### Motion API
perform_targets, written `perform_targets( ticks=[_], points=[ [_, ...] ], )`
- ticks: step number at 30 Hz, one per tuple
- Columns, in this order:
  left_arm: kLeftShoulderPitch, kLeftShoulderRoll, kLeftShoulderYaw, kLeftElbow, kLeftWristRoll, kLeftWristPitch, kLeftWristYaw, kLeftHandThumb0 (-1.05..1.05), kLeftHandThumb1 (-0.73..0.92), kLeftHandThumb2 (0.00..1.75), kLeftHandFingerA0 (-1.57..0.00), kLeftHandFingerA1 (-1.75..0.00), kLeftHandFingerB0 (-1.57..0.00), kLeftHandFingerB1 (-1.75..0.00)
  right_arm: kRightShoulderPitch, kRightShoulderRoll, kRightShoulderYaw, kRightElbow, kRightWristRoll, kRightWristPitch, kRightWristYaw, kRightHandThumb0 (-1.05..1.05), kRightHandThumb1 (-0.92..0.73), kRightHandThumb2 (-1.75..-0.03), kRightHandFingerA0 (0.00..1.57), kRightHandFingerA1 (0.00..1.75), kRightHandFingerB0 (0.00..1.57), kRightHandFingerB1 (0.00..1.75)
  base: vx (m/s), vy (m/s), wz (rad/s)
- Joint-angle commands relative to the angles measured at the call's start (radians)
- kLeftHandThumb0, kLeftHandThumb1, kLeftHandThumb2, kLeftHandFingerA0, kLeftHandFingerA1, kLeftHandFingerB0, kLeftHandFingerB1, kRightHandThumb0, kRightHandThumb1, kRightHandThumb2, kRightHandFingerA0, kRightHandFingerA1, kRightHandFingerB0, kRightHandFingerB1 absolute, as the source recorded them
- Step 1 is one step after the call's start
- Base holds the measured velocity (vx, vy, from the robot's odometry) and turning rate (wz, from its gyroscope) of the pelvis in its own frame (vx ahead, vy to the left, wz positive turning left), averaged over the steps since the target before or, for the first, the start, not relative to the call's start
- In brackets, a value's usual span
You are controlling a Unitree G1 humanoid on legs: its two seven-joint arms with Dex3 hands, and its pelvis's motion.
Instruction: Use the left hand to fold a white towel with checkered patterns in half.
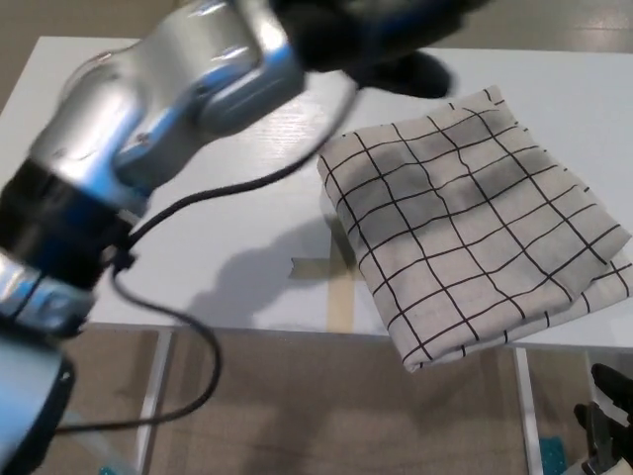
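- The white cloth towel with thin black checks (pixel 475 223) lies folded double on the flat white table (pixel 198 247), a lower layer peeping out along its near-right edge.
- No container shows anywhere; the towel rests straight on the tabletop, with nothing on top of it.
- The towel's nearest corner hangs a little past the table's front edge.
- The robot's left hand, black (pixel 381 40), is raised above the table beyond the towel's far-left corner, clear of the cloth and holding nothing.
- That hand is smeared by blur and cut by the top of the picture, so I cannot tell how its digits are set.
- The silver left arm with its black joint band (pixel 138 129) runs from the hand down to the lower left, well to the left of the towel, and is cut by the picture's edge.
- A thin black cable (pixel 198 198) loops off the arm, left of the towel.
- At the bottom right, below the towel, the black right hand (pixel 608 421) shows only in part; its pose is unclear.
- A strip of tan tape (pixel 326 282) marks the table just left of the towel.
- Below the table's front edge lies a brownish floor (pixel 326 406).
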Motion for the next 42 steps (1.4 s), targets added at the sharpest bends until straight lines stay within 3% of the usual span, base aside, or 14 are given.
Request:
perform_targets(
  ticks=[1,5,6,10,11,12,18,25,28,29,31,36,38,42],
  points=[
    [1.108,0.292,0.825,-0.746,-1.283,0.106,-0.557,-0.28,0.18,0.80,-0.07,-0.52,-0.06,-0.49,0.109,-0.019,0.011,0.059,-0.007,-0.009,0.037,-0.60,-0.72,-0.62,0.59,0.47,0.63,0.42,0.00,0.000,0.00],
    [1.326,0.253,0.879,-0.743,-1.365,0.091,-0.603,-0.27,0.16,0.80,-0.10,-0.53,-0.08,-0.49,0.108,-0.021,0.015,0.070,-0.014,-0.009,0.032,-0.60,-0.72,-0.62,0.59,0.47,0.63,0.42,0.00,0.000,0.00],
    [1.392,0.244,0.880,-0.721,-1.394,0.105,-0.639,-0.58,0.36,0.66,-0.15,-0.40,-0.22,-0.36,0.109,-0.019,0.011,0.075,-0.010,-0.009,0.031,-0.60,-0.72,-0.62,0.59,0.48,0.63,0.42,0.00,0.000,0.00],
    [1.515,0.244,0.860,-0.652,-1.391,0.112,-0.708,-0.59,0.36,0.66,-0.15,-0.40,-0.21,-0.36,0.120,-0.021,0.013,0.077,-0.016,-0.011,0.026,-0.60,-0.72,-0.62,0.59,0.48,0.63,0.42,0.00,0.000,0.00],
    [1.531,0.248,0.856,-0.641,-1.383,0.104,-0.713,-0.59,0.36,0.66,-0.15,-0.40,-0.21,-0.36,0.120,-0.022,0.015,0.079,-0.018,-0.011,0.025,-0.60,-0.72,-0.62,0.59,0.48,0.63,0.42,0.00,0.000,0.00],
    [1.556,0.255,0.852,-0.618,-1.364,0.088,-0.724,-0.27,0.15,0.79,-0.11,-0.53,-0.10,-0.50,0.121,-0.022,0.017,0.076,-0.021,-0.008,0.023,-0.60,-0.72,-0.62,0.59,0.48,0.64,0.43,0.00,0.000,0.00],
    [1.607,0.330,0.776,-0.439,-1.245,0.072,-0.821,-0.29,0.13,0.80,-0.12,-0.52,-0.10,-0.50,0.133,-0.020,0.017,0.076,-0.017,-0.006,0.030,-0.58,-0.72,-0.62,0.59,0.48,0.64,0.43,0.00,0.000,0.00],
    [1.565,0.324,0.665,-0.269,-1.122,0.165,-0.837,-0.30,0.11,0.79,-0.11,-0.52,-0.10,-0.50,0.128,-0.015,0.009,0.082,0.010,-0.005,0.057,-0.55,-0.72,-0.62,0.60,0.50,0.64,0.43,0.00,0.000,0.00],
    [1.513,0.231,0.634,-0.152,-1.110,0.184,-0.810,-0.28,0.12,0.79,-0.13,-0.52,-0.11,-0.50,0.125,-0.013,0.011,0.088,0.004,-0.011,0.048,-0.55,-0.72,-0.62,0.60,0.50,0.65,0.43,0.00,0.000,0.00],
    [1.488,0.190,0.628,-0.086,-1.090,0.182,-0.789,-0.61,0.40,0.54,-0.31,-0.36,-0.27,-0.30,0.124,-0.013,0.012,0.089,0.003,-0.011,0.046,-0.55,-0.72,-0.62,0.60,0.50,0.65,0.43,0.00,0.000,0.00],
    [1.423,0.104,0.617,0.101,-0.983,0.109,-0.679,-0.68,0.36,0.67,-0.31,-0.41,-0.26,-0.36,0.120,-0.017,0.012,0.091,0.002,-0.009,0.047,-0.55,-0.72,-0.62,0.59,0.50,0.65,0.43,0.00,0.000,0.00],
    [1.313,-0.011,0.660,0.389,-0.896,0.098,-0.549,-0.71,0.36,0.69,-0.30,-0.40,-0.26,-0.36,0.117,-0.015,0.020,0.094,-0.009,-0.011,0.032,-0.55,-0.72,-0.62,0.59,0.50,0.65,0.44,0.00,0.000,0.00],
    [1.268,-0.036,0.686,0.490,-0.885,0.120,-0.520,-0.68,0.42,0.55,-0.34,-0.35,-0.29,-0.30,0.113,-0.013,0.021,0.101,-0.008,-0.012,0.030,-0.55,-0.72,-0.62,0.59,0.50,0.65,0.44,0.00,0.000,0.00],
    [1.222,-0.054,0.718,0.598,-0.882,0.144,-0.510,-0.68,0.45,0.55,-0.32,-0.34,-0.29,-0.30,0.113,-0.009,0.023,0.100,-0.004,-0.009,0.029,-0.55,-0.72,-0.62,0.60,0.51,0.65,0.44,0.00,0.000,0.00]
  ],
)
